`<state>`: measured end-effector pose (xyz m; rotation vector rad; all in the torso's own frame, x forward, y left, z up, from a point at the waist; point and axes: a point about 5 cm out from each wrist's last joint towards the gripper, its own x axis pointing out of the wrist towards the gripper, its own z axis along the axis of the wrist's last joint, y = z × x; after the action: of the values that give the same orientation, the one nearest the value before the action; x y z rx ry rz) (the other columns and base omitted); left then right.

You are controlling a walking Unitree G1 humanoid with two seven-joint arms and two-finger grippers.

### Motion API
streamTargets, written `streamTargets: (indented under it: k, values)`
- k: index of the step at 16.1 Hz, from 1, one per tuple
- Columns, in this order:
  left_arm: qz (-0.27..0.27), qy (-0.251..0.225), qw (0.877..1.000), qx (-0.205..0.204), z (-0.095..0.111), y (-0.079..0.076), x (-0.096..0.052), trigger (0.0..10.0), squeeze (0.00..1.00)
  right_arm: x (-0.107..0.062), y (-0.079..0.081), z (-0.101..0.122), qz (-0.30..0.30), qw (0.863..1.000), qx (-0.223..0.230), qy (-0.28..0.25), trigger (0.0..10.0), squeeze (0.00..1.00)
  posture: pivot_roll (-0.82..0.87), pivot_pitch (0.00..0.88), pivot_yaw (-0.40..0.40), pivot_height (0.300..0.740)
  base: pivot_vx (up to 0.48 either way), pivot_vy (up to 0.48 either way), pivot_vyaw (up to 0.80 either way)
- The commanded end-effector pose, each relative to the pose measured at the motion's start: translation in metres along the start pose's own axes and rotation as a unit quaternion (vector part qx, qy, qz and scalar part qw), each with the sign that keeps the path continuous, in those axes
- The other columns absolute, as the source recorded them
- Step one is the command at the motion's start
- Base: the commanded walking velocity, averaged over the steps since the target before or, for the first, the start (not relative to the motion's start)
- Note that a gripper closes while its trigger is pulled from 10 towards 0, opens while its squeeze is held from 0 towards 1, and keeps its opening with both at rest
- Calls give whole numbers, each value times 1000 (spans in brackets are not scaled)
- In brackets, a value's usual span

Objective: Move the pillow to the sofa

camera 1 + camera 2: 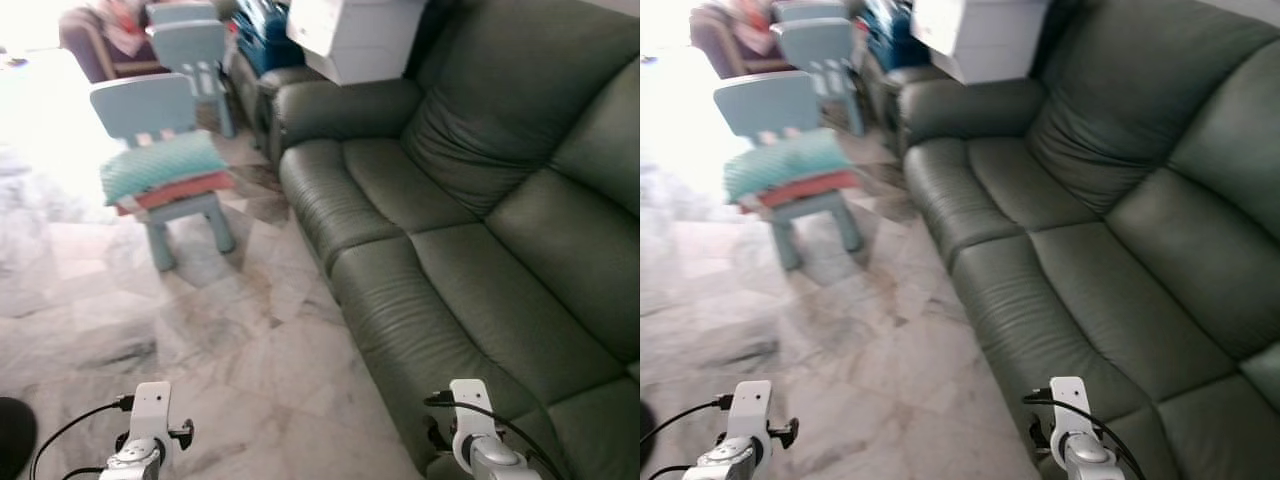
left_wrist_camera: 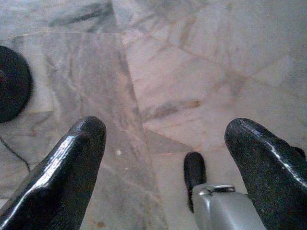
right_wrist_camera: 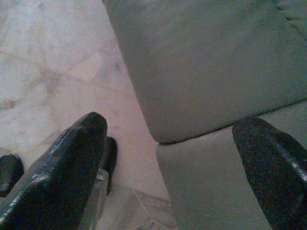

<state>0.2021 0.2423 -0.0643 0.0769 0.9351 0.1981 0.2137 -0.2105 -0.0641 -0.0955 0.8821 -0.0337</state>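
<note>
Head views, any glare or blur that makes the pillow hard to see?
Left eye view: strong glare whitens the floor at upper left, beside the chair; the teal pillow on it stays readable. Right eye view: same glare, whole picture slightly soft, pillow edges smeared.

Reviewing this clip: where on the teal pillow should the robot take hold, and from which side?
Probably the teal pillow front edge, which overhangs the small blue chair seat toward the floor. Come from the open front: the chair's backrest blocks the rear. It lies flat on a red cushion, so pinch the top layer alone.
</note>
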Motion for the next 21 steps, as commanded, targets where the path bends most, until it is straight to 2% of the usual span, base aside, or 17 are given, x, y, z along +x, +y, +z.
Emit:
streamTargets:
  k: [1, 9, 11, 12, 13, 14, 15, 16, 17, 18, 19, 20, 21]
  values:
    - [8, 4, 1000, 6, -1, 3, 0, 10000, 0, 0, -2, 1, 4, 1000, -12, 2, 10000, 0, -44, 39, -21, 740, 0, 0, 800]
    - [14, 14, 1000, -7, -3, 4, 0, 10000, 0, 0, 2, -2, 4, 1000, -6, 6, 10000, 0, -41, 51, -17, 740, 0, 0, 751]
    - [17, -11, 1000, -5, 5, 6, 0, 10000, 0, 0, 0, 0, -1, 1000, 5, 1, 10000, 0, -49, 50, -22, 740, 0, 0, 303]
    - [12, -44, 998, -44, 22, 6, 1, 10000, 0, 1, -3, 9, -4, 999, 34, -18, 10000, 0, -43, 56, -28, 740, 0, 0, 0]
    - [5, -65, 996, -57, 35, 5, 2, 10000, 0, 2, -4, 19, -3, 998, 50, -33, 10000, 0, -41, 56, -30, 740, 0, 0, 0]
    - [-5, -109, 993, -56, 62, 3, 1, 10000, 0, 3, -4, 41, 0, 993, 95, -75, 10000, 0, -36, 57, -34, 740, 0, 0, 0]
    - [31, -110, 993, -37, 77, 4, 1, 10000, 0, 4, -4, 56, 4, 990, 102, -101, 10000, 0, -40, 60, -37, 740, 0, 0, 0]
    - [58, -121, 991, -20, 87, 6, 0, 10000, 0, 4, -2, 65, 6, 988, 100, -118, 10000, 0, -41, 60, -38, 740, 0, 0, 0]
    - [6, -193, 981, 11, 108, 0, -4, 10000, 0, 2, 1, 82, 3, 985, 77, -155, 10000, 0, -42, 60, -39, 740, 0, 0, 0]
    - [-19, -226, 974, 11, 114, -3, -7, 10000, 0, 1, 2, 89, -7, 983, 61, -176, 10000, 0, -44, 60, -41, 740, 0, 0, 0]
    - [-3, -239, 971, 14, 117, -3, -9, 10000, 0, -1, 3, 97, -9, 979, 47, -199, 10000, 0, -44, 62, -41, 740, 0, 0, 0]
    - [-15, -314, 949, 13, 135, -7, -19, 10000, 0, -9, 13, 120, 26, 961, 53, -271, 10000, 0, -47, 64, -44, 740, 0, 0, 0]
    - [-9, -331, 943, 24, 138, -8, -23, 10000, 0, -12, 14, 125, 20, 956, 31, -290, 10000, 0, -47, 64, -47, 740, 0, 0, 0]
